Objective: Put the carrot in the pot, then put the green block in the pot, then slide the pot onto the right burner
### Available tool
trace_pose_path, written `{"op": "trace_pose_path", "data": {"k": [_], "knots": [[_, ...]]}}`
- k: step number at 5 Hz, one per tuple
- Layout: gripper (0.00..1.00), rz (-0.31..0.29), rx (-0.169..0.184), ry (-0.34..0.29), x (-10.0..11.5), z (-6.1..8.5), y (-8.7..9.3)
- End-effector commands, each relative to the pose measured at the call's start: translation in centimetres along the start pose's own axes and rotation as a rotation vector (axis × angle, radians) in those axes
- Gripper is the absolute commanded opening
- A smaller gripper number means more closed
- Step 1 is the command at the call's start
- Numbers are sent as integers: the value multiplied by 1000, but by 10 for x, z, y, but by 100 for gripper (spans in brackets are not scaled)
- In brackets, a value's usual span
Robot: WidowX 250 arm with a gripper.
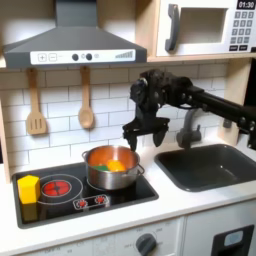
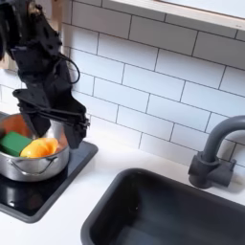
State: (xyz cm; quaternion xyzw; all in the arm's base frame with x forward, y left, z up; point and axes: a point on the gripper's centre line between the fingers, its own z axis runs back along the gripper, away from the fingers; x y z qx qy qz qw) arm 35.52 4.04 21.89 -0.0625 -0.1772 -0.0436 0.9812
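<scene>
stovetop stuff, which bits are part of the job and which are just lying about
Job: pot, carrot and green block inside it, right burner under it, gripper open above.

Lying about: yellow block, wooden spoon, spatula, sink.

Open counter between pot (image 1: 111, 168) and sink (image 1: 207, 166)
</scene>
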Motion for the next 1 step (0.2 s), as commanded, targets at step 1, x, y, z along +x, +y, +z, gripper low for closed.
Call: {"op": "trace_pose_path", "data": {"k": [1], "knots": [[100,0,0,0,0,0,0]]}}
